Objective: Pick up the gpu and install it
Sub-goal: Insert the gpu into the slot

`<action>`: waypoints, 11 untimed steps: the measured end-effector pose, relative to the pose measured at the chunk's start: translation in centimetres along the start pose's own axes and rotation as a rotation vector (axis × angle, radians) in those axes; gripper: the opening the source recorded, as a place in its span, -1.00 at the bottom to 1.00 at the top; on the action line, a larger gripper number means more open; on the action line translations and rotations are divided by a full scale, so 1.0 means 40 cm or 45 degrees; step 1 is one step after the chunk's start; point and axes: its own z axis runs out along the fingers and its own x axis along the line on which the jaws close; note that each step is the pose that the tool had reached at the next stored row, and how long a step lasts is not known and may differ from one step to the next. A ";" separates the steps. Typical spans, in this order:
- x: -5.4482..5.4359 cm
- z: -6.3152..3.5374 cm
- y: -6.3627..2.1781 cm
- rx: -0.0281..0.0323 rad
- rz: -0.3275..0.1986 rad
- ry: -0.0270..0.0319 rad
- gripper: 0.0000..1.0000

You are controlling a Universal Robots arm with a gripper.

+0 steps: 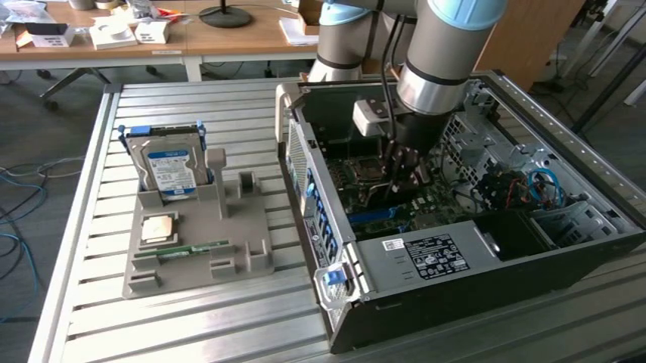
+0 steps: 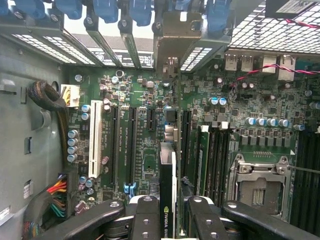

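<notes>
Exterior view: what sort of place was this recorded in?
Probably a robotics lab or workshop: a robot arm reaches into an open computer case on a slatted metal table, with cluttered wooden desks behind.

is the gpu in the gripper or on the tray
In the gripper: the wrist view shows the gpu edge-on, clamped between its fingers over the motherboard. Whether it is seated in a slot, cannot tell.

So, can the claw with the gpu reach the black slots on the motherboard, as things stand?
Probably yes. The computer case lies open, and the claw, shut on the gpu, hangs inside over the motherboard. I see no cable or part between the card and the black slots.
</notes>
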 end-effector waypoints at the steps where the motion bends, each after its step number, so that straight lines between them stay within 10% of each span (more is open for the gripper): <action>1: 0.000 0.000 0.000 -0.0001 0.000 0.0003 -0.47; 11: 0.000 0.006 0.001 0.0000 0.000 0.0001 -0.47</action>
